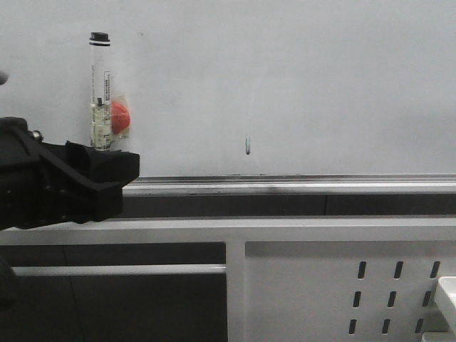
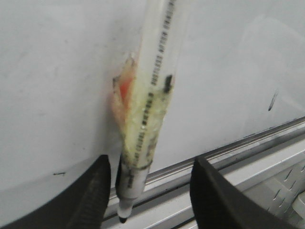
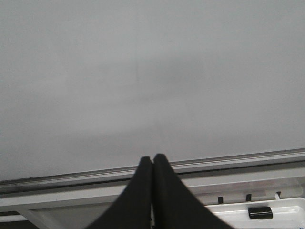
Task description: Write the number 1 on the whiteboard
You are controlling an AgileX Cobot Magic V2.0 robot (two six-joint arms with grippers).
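While left hand (image 2: 147,191) gapes, right hand (image 3: 152,191) pinched together; one marker (image 1: 100,92), one whiteboard (image 1: 320,71).

The right gripper (image 3: 152,164) has its black fingers pressed together, empty, facing the bare whiteboard (image 3: 152,71); the silver tray rail (image 3: 228,162) runs just beyond the fingertips

1. The large flat whiteboard (image 1: 299,78) is pale grey-white, with a silver metal tray rail (image 1: 299,184) along its lower edge.
2. The slim clear-barrelled marker (image 1: 100,92) has a black cap, black print, yellowish tape and a red-orange magnet (image 1: 121,117).
3. The short thin stroke (image 1: 247,144) is dark grey.
4. The perforated metal panel (image 1: 320,285) is white with dark slots.
5. Both grippers' fingers (image 3: 152,200) are matt black.
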